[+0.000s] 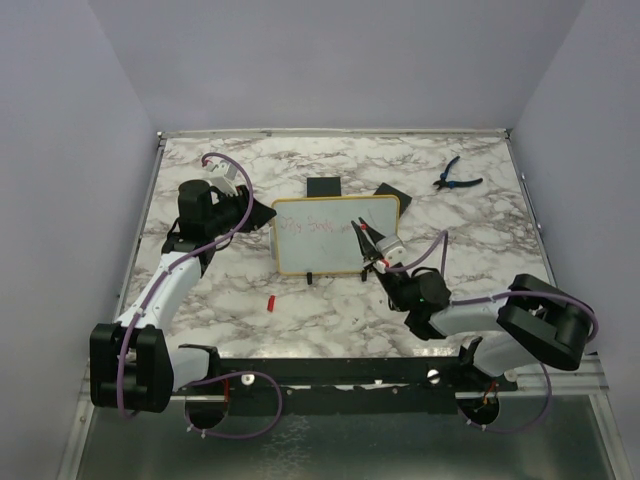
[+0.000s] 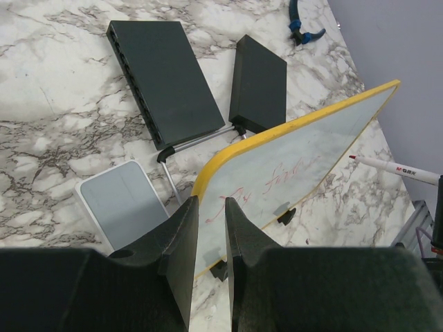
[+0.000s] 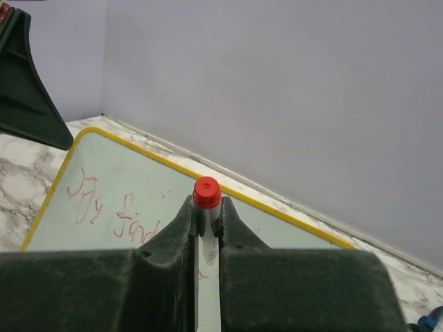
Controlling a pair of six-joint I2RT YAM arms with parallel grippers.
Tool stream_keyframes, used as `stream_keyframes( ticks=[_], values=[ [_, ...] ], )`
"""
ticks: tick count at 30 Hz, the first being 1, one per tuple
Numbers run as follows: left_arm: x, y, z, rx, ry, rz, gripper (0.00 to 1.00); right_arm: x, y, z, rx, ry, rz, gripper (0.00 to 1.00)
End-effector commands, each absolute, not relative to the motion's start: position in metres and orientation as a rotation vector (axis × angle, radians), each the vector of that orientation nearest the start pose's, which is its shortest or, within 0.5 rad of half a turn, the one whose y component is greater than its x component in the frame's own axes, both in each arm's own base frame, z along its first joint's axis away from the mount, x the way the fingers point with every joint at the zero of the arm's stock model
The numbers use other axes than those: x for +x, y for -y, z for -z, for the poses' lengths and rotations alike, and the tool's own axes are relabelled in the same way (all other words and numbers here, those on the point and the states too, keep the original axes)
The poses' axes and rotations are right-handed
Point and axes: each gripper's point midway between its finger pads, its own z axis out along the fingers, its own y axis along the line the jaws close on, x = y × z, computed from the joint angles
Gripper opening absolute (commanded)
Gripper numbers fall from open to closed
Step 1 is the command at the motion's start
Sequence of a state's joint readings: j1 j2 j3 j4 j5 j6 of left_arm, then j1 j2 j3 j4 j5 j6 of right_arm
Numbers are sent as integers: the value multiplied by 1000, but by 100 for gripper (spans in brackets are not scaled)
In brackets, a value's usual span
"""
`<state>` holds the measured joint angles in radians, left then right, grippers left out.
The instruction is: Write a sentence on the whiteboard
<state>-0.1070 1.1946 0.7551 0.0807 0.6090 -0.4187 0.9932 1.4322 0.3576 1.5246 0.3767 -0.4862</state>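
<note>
The whiteboard (image 1: 336, 238) with its yellow frame stands upright at the table's middle. A line of faint red sentence scribble (image 1: 312, 227) runs across its upper left. My left gripper (image 1: 262, 216) is shut on the board's left edge; in the left wrist view the board (image 2: 304, 149) sits between the narrow jaws (image 2: 211, 211). My right gripper (image 1: 378, 252) is shut on a white marker (image 3: 207, 238), red end cap up, in front of the board (image 3: 138, 187). The marker's red tip (image 1: 355, 225) is close to the board's right half; I cannot tell whether it touches.
Two black boxes (image 1: 324, 187) (image 1: 390, 192) lie behind the board. Blue pliers (image 1: 456, 178) lie at the back right. A small red cap (image 1: 271, 302) lies on the marble in front of the board. A grey pad (image 2: 124, 200) lies left of the board.
</note>
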Motion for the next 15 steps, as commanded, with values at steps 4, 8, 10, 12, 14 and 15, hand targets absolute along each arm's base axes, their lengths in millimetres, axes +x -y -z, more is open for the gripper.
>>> stream_keyframes(
  ticks=[4, 8, 10, 12, 14, 15],
  values=[
    [335, 152, -206, 144, -1943, 921, 23, 271, -257, -280, -358, -961, -277, 1],
    [335, 152, -206, 143, -1943, 923, 23, 274, -261, -278, -360, -967, -271, 1],
    [335, 152, -207, 146, -1942, 922, 23, 276, -262, -277, -359, -969, -263, 1],
    [335, 152, -207, 147, -1941, 921, 23, 277, -262, -278, -360, -967, -261, 1],
    [335, 152, -207, 146, -1941, 920, 23, 278, -263, -279, -359, -965, -258, 1],
    [335, 152, -207, 146, -1941, 921, 23, 279, -262, -279, -357, -965, -255, 1]
  ],
)
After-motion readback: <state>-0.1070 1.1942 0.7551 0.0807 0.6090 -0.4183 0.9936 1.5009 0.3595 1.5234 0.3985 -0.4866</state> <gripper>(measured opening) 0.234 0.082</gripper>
